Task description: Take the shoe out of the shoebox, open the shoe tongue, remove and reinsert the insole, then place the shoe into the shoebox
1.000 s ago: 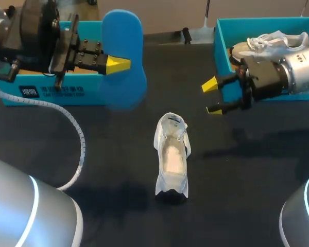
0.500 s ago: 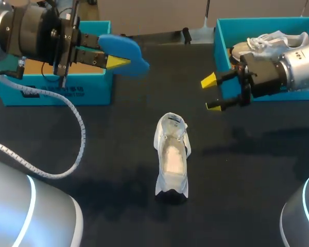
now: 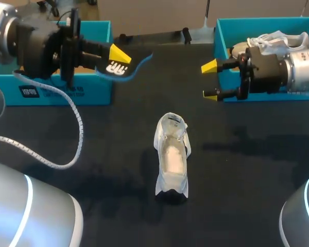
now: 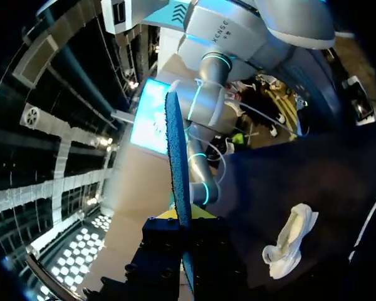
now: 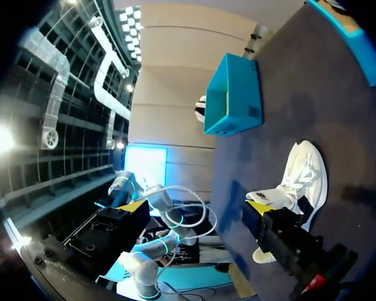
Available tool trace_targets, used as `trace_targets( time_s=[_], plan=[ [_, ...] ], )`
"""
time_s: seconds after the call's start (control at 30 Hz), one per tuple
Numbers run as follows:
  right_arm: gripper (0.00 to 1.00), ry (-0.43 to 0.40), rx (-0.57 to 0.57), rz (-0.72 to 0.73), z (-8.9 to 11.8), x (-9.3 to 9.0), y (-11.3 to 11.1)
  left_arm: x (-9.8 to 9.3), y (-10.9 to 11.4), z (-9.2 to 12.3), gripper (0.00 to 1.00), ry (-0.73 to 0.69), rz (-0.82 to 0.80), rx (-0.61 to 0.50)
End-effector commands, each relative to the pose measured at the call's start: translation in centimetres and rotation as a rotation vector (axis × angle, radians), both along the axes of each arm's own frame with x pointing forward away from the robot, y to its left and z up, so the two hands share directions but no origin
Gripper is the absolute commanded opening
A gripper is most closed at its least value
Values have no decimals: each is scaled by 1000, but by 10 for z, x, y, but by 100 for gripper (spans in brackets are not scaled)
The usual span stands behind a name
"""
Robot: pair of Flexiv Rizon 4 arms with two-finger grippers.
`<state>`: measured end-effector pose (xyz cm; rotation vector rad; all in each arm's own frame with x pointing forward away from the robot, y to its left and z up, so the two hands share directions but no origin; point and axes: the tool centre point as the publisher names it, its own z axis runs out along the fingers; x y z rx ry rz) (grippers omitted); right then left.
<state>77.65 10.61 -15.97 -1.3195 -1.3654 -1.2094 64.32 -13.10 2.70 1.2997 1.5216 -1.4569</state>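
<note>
At the far left of the dark worktop [image 3: 247, 170] stands a teal shoebox [image 3: 51, 92]. My left arm crosses in front of it, so what is inside cannot be made out. The left gripper [image 3: 116, 60] is held above the worktop just in front of this box, clamped on the blue insole [image 3: 139, 63]. The left wrist view shows the insole [image 4: 177, 169] edge-on, pinched between the two fingers and sticking out ahead of them.

In the middle of the worktop, apart from both boxes, rests the white shoe [image 3: 171, 154] with its opening facing up. Neither gripper touches it.

To the right, the right gripper [image 3: 212, 81] hangs over the worktop with its yellow tips spread apart and nothing between them. Just behind it stands a second teal shoebox [image 3: 221, 46], and a second white laced shoe [image 3: 278, 41] lies inside that box.
</note>
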Motion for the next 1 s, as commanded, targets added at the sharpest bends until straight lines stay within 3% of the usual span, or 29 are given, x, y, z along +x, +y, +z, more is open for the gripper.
trace_targets(
  time_s=[0.03, 0.17, 0.3, 0.33, 0.73, 1.0],
  plan=[
    [100, 1, -2, -3, 0, -1, 1, 4, -2, -8, 0, -359, -75, -75],
    [100, 1, -2, -3, 0, -1, 1, 15, -12, -33, 0, -543, -79, -150],
    [100, 1, -2, -3, 0, -1, 1, 32, -22, -58, 0, -579, -41, -162],
    [100, 1, -2, -3, 0, -1, 1, 35, -23, -62, 0, -567, -39, -230],
    [100, 1, -2, -3, 0, -1, 1, 35, -23, -62, 0, -567, -39, -230],
    [100, 1, -2, -3, 0, -1, 1, 69, -33, -115, 0, -602, 70, -99]
  ],
)
